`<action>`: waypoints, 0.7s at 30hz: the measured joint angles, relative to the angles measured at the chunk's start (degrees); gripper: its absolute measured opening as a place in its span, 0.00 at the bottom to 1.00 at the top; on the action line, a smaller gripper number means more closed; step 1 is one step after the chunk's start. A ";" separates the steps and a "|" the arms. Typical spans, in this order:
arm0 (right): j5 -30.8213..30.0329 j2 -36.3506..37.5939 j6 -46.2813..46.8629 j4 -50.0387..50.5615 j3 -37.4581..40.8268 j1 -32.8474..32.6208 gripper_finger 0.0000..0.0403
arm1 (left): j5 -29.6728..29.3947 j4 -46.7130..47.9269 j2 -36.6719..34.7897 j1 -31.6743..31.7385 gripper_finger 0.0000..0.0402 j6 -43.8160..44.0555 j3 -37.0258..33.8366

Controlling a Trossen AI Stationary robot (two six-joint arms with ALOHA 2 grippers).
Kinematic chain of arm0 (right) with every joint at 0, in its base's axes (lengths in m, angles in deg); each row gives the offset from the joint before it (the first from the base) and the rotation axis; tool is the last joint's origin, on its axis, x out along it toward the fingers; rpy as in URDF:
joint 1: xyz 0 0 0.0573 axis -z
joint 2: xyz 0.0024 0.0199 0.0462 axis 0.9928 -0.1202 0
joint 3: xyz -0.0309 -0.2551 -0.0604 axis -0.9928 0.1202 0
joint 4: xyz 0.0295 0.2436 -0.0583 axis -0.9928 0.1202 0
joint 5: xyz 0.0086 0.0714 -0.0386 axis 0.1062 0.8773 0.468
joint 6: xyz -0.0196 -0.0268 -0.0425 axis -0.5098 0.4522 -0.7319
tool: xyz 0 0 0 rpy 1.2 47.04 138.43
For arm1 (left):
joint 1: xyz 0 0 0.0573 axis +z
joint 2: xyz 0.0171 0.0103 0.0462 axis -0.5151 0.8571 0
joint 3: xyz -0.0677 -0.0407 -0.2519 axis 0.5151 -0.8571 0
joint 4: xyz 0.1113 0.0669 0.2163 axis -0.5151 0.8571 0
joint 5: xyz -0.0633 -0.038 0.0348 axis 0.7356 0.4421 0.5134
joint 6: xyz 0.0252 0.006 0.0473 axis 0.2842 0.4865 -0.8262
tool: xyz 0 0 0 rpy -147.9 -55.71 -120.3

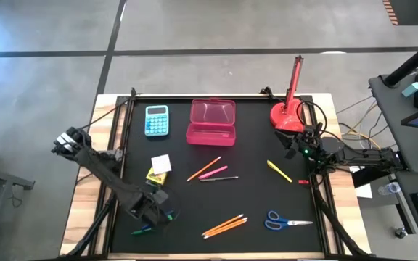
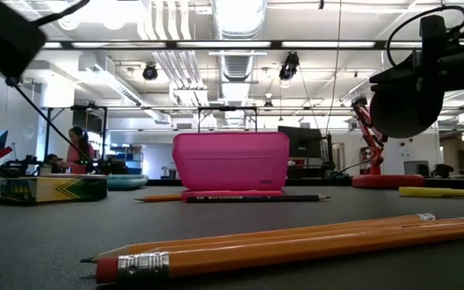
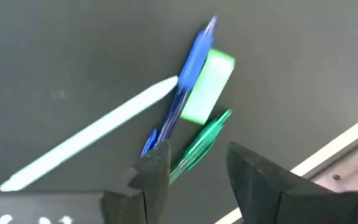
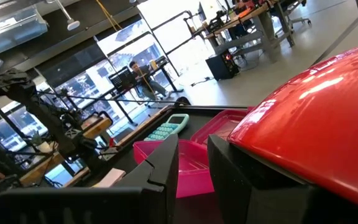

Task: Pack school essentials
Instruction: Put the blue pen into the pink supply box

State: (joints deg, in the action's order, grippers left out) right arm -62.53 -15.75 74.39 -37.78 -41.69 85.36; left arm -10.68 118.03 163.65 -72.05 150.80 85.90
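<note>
While the stationery lies loose on the black table (image 1: pixel 194 210), the left gripper (image 3: pixel 197 171) hangs low over a cluster of pens near the front left corner: a blue pen (image 3: pixel 185 87), a green pen (image 3: pixel 197 143), a pale teal pen (image 3: pixel 92 146) and a small green block (image 3: pixel 207 87). Its fingers stand apart with the ends of the blue and green pens between them, nothing pinched; the spread suggests a stance chosen to take a thin pen.

Farther out, the other essentials are scattered well apart: three orange pencils (image 1: pixel 223 226) and the blue-handled scissors (image 1: pixel 285 220) along the front, an orange and pink pencil pair (image 1: pixel 207 169) at centre, a yellow pencil (image 1: pixel 279 171) to the right, a white-and-yellow pack (image 1: pixel 158 168) to the left.

At the rear the pink case (image 1: pixel 211 122) lies open, probably as the receptacle, with a light-blue calculator (image 1: pixel 157 120) beside it.

The right gripper (image 4: pixel 191 168) waits at the right edge beside a red lamp (image 1: pixel 289 112), fingers slightly parted and empty, clear of the working arm. Packing appears barely begun.
</note>
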 joint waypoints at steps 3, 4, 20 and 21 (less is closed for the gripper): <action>0.00 0.00 0.00 0.02 -0.02 0.00 0.20 | 0.02 -0.30 1.61 -1.51 0.35 1.73 0.52; 0.00 0.00 -0.02 0.00 -0.01 0.01 0.20 | 0.04 -0.55 2.03 -1.86 0.35 1.73 0.71; 0.00 0.01 -0.01 0.02 0.00 0.02 0.20 | 0.39 0.04 8.16 -2.37 0.32 1.25 0.12; 0.00 0.01 0.00 0.03 -0.01 0.01 0.20 | 0.43 0.17 8.38 -2.37 0.30 1.25 0.14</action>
State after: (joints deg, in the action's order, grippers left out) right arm -62.53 -15.74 74.39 -37.74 -41.71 85.37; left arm -10.25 118.20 172.02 -74.42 152.05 86.04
